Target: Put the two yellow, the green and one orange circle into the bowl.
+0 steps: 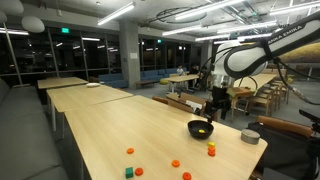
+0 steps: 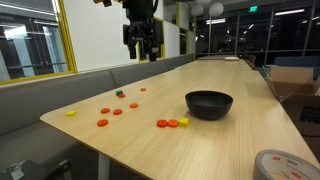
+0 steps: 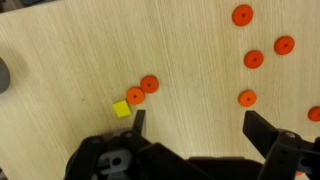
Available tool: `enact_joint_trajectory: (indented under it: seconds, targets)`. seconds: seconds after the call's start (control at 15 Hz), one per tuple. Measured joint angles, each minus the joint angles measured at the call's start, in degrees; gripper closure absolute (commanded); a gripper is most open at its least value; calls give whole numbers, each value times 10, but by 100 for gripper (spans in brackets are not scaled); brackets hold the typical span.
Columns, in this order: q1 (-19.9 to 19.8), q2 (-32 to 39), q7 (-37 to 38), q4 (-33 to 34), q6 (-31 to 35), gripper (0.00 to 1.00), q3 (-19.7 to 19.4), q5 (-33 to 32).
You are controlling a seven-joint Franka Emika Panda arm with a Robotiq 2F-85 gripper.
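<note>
A black bowl (image 1: 200,129) (image 2: 209,103) stands on the long wooden table, and a tape roll's edge shows at the left of the wrist view (image 3: 2,75). One yellow piece (image 2: 183,121) (image 3: 121,109) lies beside two orange circles (image 2: 168,123) (image 3: 142,90) close to the bowl. Another yellow piece (image 2: 70,113) lies near the table's corner. A small green piece (image 2: 120,93) (image 1: 129,172) sits farther off. Several more orange circles (image 3: 254,59) (image 2: 105,111) are scattered around. My gripper (image 3: 197,125) (image 2: 142,45) (image 1: 215,100) hangs open and empty well above the table, over bare wood between the pieces.
A grey tape roll (image 1: 251,137) (image 2: 285,165) lies near the table edge beyond the bowl. A padded bench (image 2: 40,150) runs along one side of the table. Chairs and other tables (image 1: 185,78) stand behind.
</note>
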Motion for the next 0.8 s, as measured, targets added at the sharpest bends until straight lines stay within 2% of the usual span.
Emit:
enact_joint_trajectory:
  seconds: [0.8]
  targets:
    - [-8, 0, 1, 0, -9, 0, 1, 2]
